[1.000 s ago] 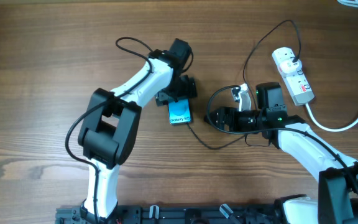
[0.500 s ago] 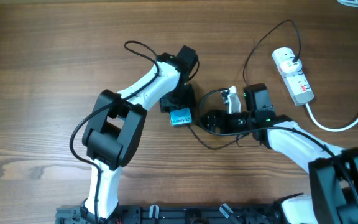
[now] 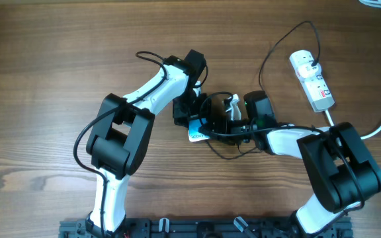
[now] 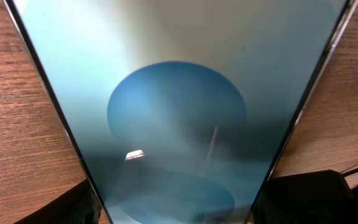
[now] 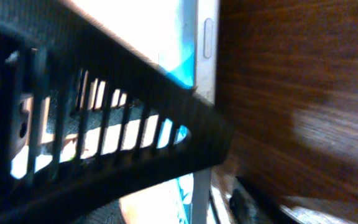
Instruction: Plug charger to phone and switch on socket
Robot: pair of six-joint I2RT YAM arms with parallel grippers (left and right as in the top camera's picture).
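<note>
- Left hand: closed on the phone. Left wrist view shows the screen filling the frame, w/ dark fingers pressed against both long edges.
- Phone sits at centre of the worktop, gripped, only its near end poking out from under the hand. It seems tipped up rather than flat, but I can't confirm that.
- Right hand: right up against the phone from the right side, almost touching the left hand. Wide or narrow? Can't tell, since black parts overlap overhead and the right wrist view is just a blurred ribbed finger across the phone's side edge.
- Charger: black cable runs from the plug in the socket, arcs over toward the far side, then drops into the cluster of hands. A slack loop lies on the near side of them. Connector tip isn't clearly visible, so I can't say just where it lies.
- Done so far, by my read: phone secured.
- Left to do: insertion, not yet begun; right hand is still closing to take hold.
- Socket sits well apart at far right, w/ no hand near it. Red switches are too small to read on/off, so I'd treat switching on as not yet done.
</note>
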